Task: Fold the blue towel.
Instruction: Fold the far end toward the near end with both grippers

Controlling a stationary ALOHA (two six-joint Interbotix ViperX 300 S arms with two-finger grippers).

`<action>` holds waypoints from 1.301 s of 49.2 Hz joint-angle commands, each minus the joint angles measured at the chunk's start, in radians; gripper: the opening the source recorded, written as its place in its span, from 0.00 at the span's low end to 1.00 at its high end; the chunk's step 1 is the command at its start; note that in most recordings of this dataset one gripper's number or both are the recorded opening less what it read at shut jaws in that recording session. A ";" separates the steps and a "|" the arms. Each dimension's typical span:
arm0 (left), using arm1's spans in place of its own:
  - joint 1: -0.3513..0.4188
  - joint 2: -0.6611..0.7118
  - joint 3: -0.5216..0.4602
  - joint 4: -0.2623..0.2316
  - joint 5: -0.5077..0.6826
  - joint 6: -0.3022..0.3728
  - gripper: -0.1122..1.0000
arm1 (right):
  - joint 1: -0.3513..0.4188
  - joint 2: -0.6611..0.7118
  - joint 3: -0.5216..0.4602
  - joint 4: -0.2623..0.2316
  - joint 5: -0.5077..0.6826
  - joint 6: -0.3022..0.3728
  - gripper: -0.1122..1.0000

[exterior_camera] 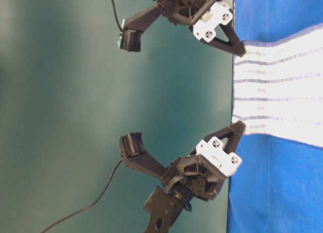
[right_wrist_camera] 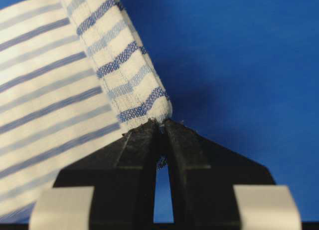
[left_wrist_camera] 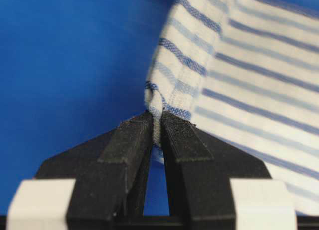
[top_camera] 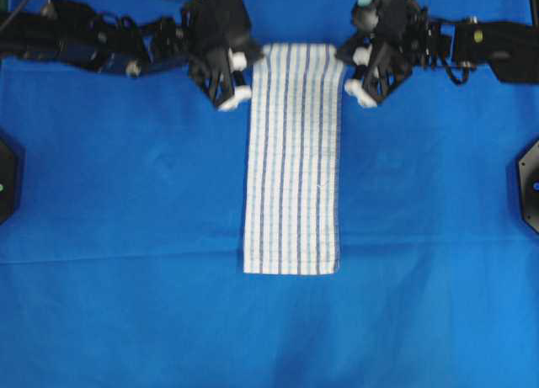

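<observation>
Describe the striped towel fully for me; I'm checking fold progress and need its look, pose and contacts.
The blue towel is white woven cloth with thin dark-blue and light-blue stripes running lengthwise. It forms a long narrow strip, apparently already folded lengthwise, on the blue table covering. Its near end lies flat; its two far corners are pinched, one by the left claw, the other by the right claw, and the table-level view shows that end raised.

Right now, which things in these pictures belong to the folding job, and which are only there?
Belong to the job:
- blue towel
- left gripper, pinching one towel corner
- right gripper, pinching the other corner

Only there:
- blue table covering
</observation>
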 commanded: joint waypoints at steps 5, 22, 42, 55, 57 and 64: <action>-0.087 -0.095 0.052 -0.006 0.011 -0.015 0.15 | 0.121 -0.098 0.052 0.040 0.029 -0.002 0.16; -0.330 -0.169 0.117 -0.006 0.063 -0.152 0.15 | 0.391 -0.206 0.123 0.161 0.052 0.000 0.16; -0.569 -0.143 0.098 -0.006 0.084 -0.245 0.15 | 0.635 -0.169 0.098 0.295 0.074 0.000 0.16; -0.601 -0.127 0.089 -0.006 0.103 -0.253 0.15 | 0.680 -0.112 0.061 0.313 0.075 0.000 0.16; -0.601 -0.124 0.087 -0.006 0.104 -0.253 0.15 | 0.681 -0.103 0.057 0.313 0.075 0.000 0.16; -0.601 -0.112 0.083 -0.006 0.104 -0.253 0.15 | 0.686 -0.083 0.041 0.318 0.077 0.000 0.16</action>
